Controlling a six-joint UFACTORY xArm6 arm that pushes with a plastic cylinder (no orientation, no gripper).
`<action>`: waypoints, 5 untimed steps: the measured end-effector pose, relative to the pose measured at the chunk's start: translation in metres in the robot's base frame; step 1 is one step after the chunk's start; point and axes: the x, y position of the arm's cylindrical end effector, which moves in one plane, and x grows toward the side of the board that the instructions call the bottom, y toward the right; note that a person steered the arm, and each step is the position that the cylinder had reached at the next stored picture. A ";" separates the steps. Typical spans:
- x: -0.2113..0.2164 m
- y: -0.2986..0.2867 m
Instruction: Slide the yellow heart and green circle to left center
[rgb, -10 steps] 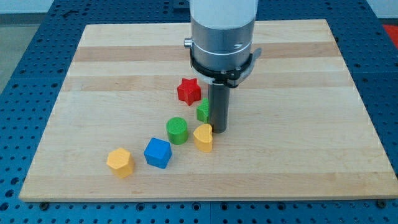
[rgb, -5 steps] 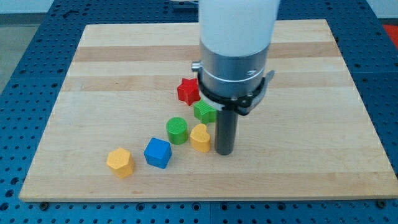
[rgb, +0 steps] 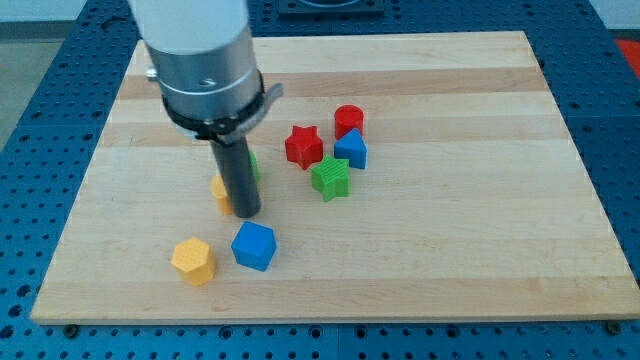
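My tip (rgb: 246, 212) stands left of the board's middle. The yellow heart (rgb: 221, 192) is mostly hidden behind the rod; only its left side shows, touching the rod's left. The green circle (rgb: 252, 163) is nearly all hidden behind the rod; a green sliver shows at the rod's right edge, just above the yellow heart.
A blue cube (rgb: 253, 245) and a yellow hexagon (rgb: 193, 260) lie below my tip. A red star (rgb: 303, 146), a green star (rgb: 330, 178), a blue block (rgb: 351, 150) and a red cylinder (rgb: 348, 120) cluster to the right. The wooden board (rgb: 480, 200) lies on a blue pegboard table.
The rod has swept left across the board, carrying the yellow heart and green circle left and up. The red cylinder and blue block, hidden before, now show.
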 end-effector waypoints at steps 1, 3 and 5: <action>-0.007 -0.022; -0.012 -0.012; -0.014 0.004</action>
